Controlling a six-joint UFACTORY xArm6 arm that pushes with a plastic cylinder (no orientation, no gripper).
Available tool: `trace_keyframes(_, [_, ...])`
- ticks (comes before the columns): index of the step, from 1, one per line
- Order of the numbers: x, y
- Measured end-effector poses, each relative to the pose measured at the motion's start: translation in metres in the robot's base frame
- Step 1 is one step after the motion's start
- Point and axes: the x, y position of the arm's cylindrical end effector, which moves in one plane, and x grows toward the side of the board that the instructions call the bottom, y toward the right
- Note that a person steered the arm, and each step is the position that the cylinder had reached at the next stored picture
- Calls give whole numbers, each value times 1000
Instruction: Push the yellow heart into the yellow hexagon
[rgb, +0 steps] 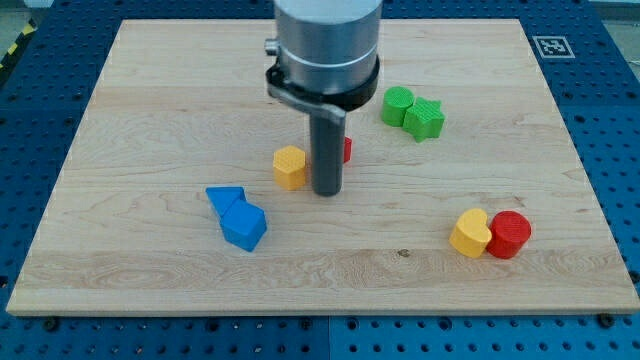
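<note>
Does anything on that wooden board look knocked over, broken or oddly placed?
Nothing stands out. The blocks lie flat on the board, undamaged. One red block is mostly hidden behind the rod; my tip sits just right of the yellow hexagon.

Board (150, 120) is showing pale wood with visible grain, smooth and matt. Arm housing (328, 40) is appearing as grey metal with a dull sheen; rod ending in my tip (327, 192) is looking dark and matt. Yellow heart (470, 233), yellow hexagon (290, 166), red cylinder (509, 235), green blocks (412, 111) and blue blocks (238, 217) are looking like matt, smooth plastic
</note>
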Motion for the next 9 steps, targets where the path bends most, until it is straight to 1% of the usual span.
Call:
trace_keyframes(1, [-35, -2])
trace_keyframes(2, [-40, -1])
trace_keyframes(3, [-8, 20])
trace_keyframes(4, [29, 28])
trace_keyframes(5, [57, 46])
trace_keyframes(6, [85, 83])
trace_keyframes(7, [104, 136])
trace_keyframes(8, [98, 188])
trace_keyframes(9, [87, 192])
